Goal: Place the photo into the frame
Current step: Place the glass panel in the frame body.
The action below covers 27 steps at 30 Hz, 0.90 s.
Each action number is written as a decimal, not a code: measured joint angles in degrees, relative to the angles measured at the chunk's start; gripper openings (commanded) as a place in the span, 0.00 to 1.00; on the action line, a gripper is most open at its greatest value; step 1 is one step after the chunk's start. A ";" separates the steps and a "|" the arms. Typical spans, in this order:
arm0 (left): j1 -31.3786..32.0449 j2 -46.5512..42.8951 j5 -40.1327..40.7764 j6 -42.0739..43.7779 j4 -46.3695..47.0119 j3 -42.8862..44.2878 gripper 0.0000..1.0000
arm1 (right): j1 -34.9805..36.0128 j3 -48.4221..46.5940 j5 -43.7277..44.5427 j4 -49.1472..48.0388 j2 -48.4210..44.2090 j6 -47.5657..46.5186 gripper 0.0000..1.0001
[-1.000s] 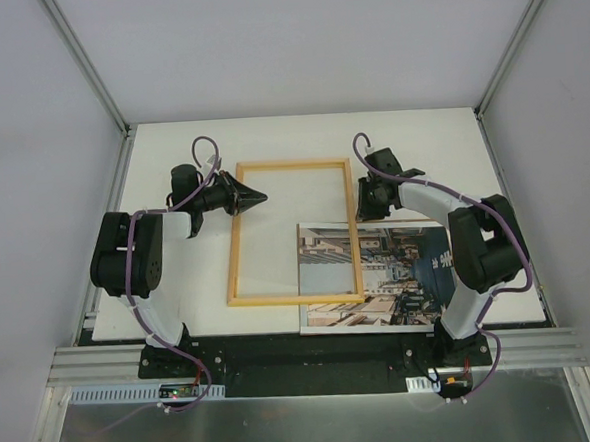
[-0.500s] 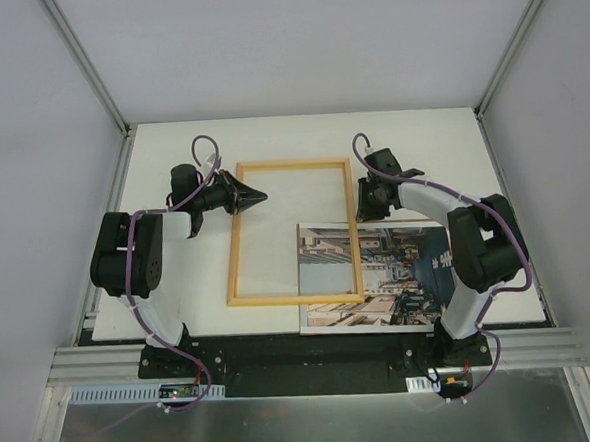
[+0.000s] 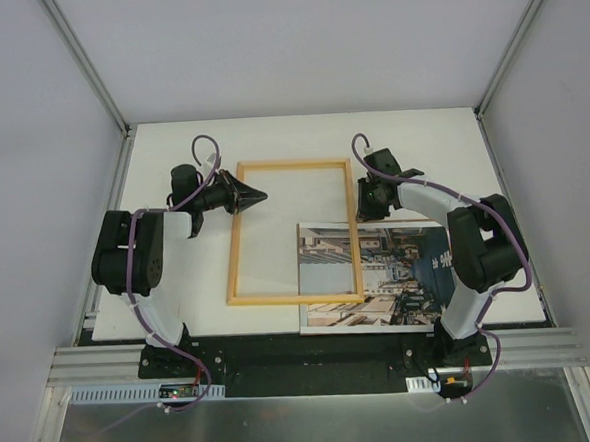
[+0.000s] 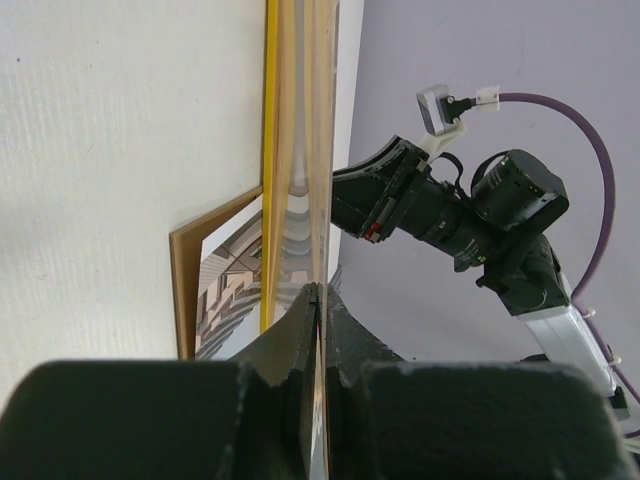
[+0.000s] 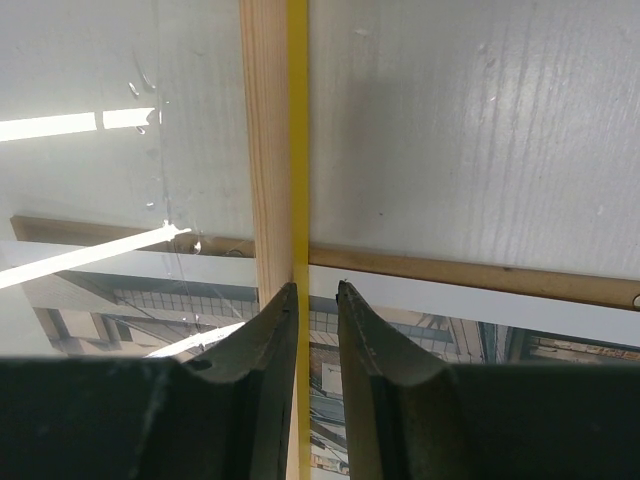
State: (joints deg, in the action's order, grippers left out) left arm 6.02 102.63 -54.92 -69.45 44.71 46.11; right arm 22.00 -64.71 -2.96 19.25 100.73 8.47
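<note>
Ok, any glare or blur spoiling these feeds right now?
Right wrist: bright reflection streaks on the glazing of the frame, photo readable below. Left wrist: frame edge near the lens is soft, left hand a dark silhouette. Top external: even light, sharp.

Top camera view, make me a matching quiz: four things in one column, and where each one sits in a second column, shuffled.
Things
1. frame
2. photo
3. left gripper
4. right gripper

Places
A. near right of the table, its left part beneath the frame
B. at the frame's left rail
C. middle of the table
D. at the frame's right rail

Pairs: 1-C, 2-A, 3-B, 4-D
</note>
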 measured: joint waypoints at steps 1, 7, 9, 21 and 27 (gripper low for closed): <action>-0.02 0.15 0.00 0.00 0.07 0.00 0.00 | 0.02 -0.02 0.04 0.02 0.00 0.00 0.25; -0.11 0.68 0.00 0.00 0.09 0.00 0.00 | 0.02 -0.33 0.22 0.35 0.09 -0.04 0.25; -0.11 0.70 0.00 -0.02 0.17 0.00 0.00 | 0.07 -0.48 0.26 0.44 0.15 -0.11 0.25; -0.11 0.70 -0.09 -0.04 1.44 -0.13 0.00 | 0.28 -0.66 0.81 0.74 0.28 -0.20 0.25; -0.11 0.70 -0.15 -0.13 2.21 -0.15 0.00 | 0.28 -0.66 0.87 0.74 0.28 -0.22 0.25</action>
State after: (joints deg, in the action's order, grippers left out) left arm 5.91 103.33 -55.07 -69.58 46.92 45.95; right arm 22.28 -65.36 -2.09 19.99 101.01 8.25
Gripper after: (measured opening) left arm 0.003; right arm 0.249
